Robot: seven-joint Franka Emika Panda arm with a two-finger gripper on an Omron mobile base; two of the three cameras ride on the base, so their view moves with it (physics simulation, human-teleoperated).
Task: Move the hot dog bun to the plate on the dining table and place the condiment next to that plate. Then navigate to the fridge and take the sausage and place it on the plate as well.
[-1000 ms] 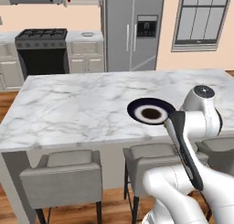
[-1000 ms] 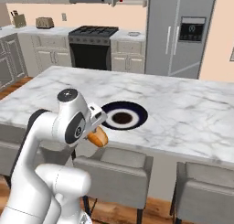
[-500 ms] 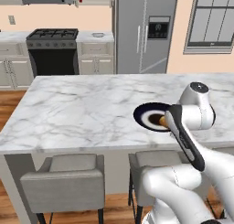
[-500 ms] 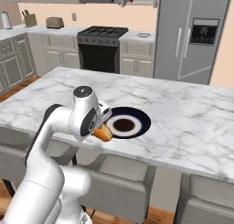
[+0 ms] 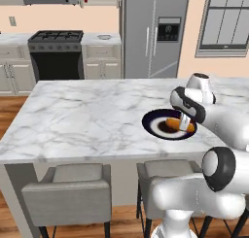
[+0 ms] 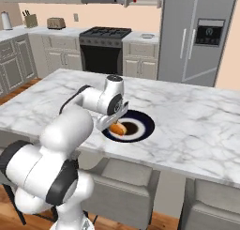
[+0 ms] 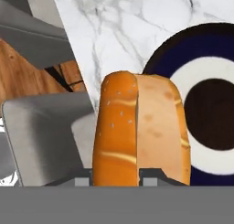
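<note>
My claw (image 5: 184, 124) is clenched on the bun (image 7: 139, 131), hanging over the near rim of the plate (image 6: 143, 130), centre-right of the left base frame. Step in hand: bun to plate, on the table (image 5: 87, 115). Next move calls for going lower and toward the plate's middle, then letting go; can't tell if the bun touches the plate yet. Count: one bun, one plate. Fridge (image 5: 155, 33) sits upper centre, for later.
</note>
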